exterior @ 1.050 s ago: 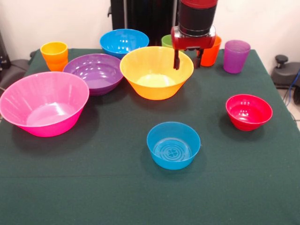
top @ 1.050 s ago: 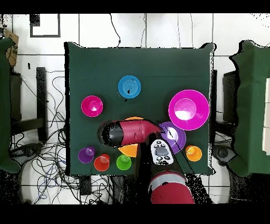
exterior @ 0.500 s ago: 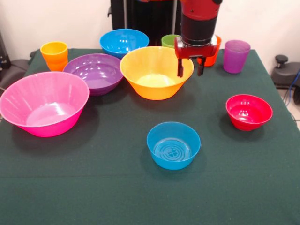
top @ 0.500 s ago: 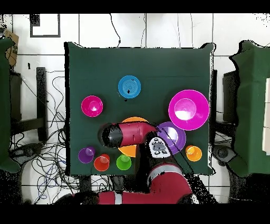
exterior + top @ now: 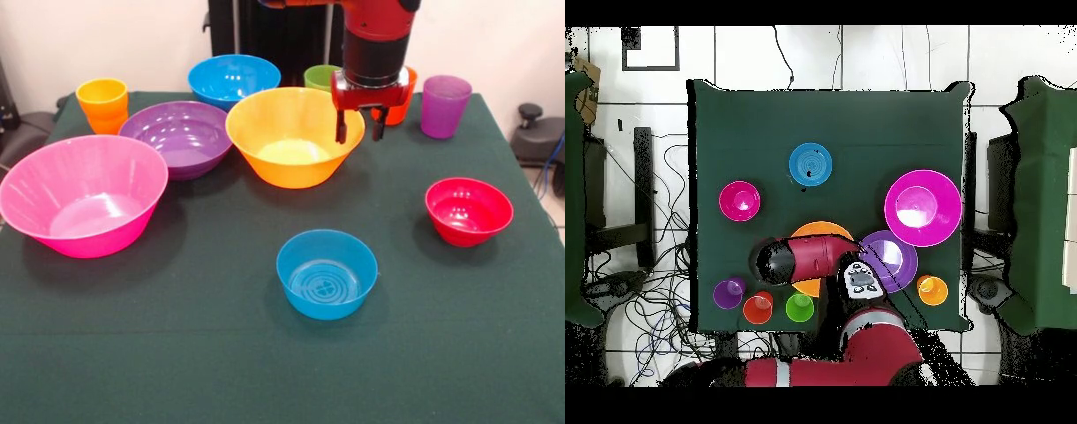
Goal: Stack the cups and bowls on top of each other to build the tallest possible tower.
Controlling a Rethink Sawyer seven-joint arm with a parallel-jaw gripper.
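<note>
On the green table [image 5: 221, 353] I count six bowls and four cups, none stacked. The large orange bowl [image 5: 287, 141] stands near the centre, the small light-blue bowl [image 5: 326, 274] at its 6 o'clock, apart from it. The front view shows the gripper [image 5: 359, 133] with its fingers spread and empty, astride the orange bowl's 3 o'clock rim; overhead, the arm [image 5: 805, 258] hides it. The arm points straight down. The red-orange cup [image 5: 399, 102] shows just behind the gripper.
</note>
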